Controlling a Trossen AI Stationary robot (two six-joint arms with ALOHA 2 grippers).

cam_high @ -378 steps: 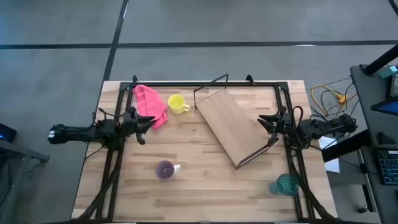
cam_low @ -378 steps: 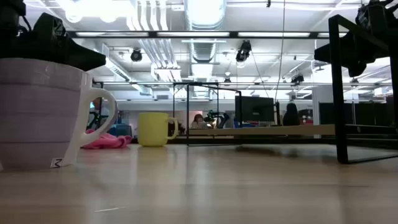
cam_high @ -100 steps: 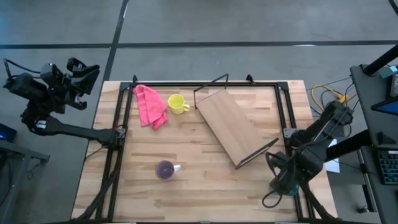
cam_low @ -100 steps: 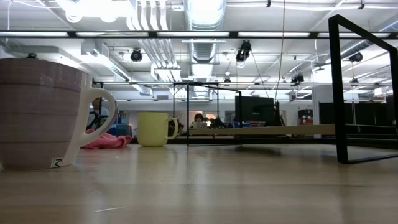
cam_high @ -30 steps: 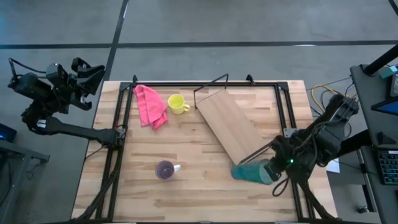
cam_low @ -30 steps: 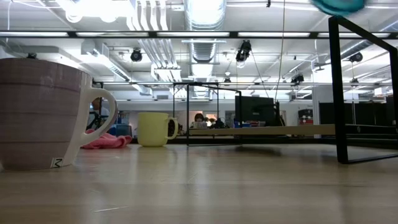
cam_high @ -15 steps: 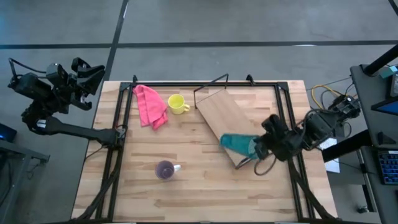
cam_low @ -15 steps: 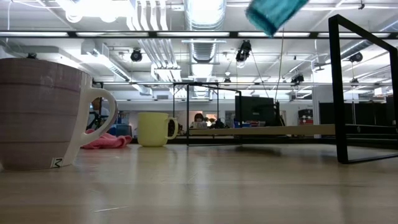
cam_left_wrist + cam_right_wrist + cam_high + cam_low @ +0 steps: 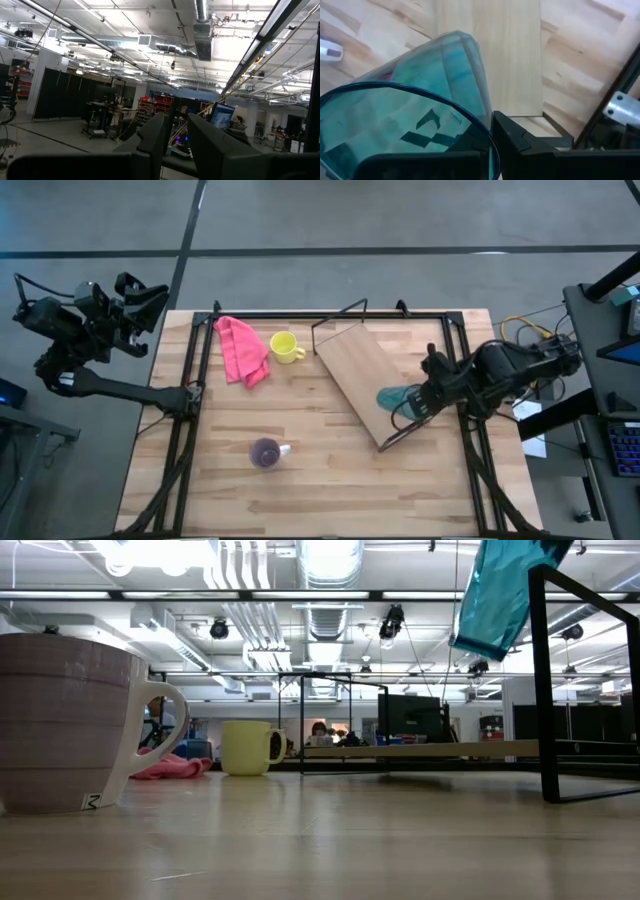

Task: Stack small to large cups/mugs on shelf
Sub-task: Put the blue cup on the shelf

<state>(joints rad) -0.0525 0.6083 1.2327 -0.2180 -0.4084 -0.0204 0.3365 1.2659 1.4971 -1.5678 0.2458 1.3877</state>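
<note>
- My left tool (image 9: 140,285) waits off the worktop's (image 9: 300,480) 10 o'clock corner, fingers slightly parted, holding nothing.
- Pink cloth (image 9: 240,348), then yellow mug (image 9: 284,346), sit at 11 o'clock; the mug is not yet shelved.
- Purple mug (image 9: 265,452) stands at 7 o'clock, also left to do.
- Shelf (image 9: 370,380) lies at centre, nothing resting on it.
- My right tool (image 9: 422,402) is clamped on the teal cup's (image 9: 396,398) rim, above the shelf's 4 o'clock end; the black wire frame crowds that spot, I judge.

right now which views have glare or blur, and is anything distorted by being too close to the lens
Low view: bright ceiling lights glare at the top; the purple mug looms oversized beside the lens. Right wrist view: the teal cup, pinched at its rim by the right gripper, fills the lower left of the frame, wood showing through it. Left wrist view: the left gripper's dark fingers look soft.
</note>
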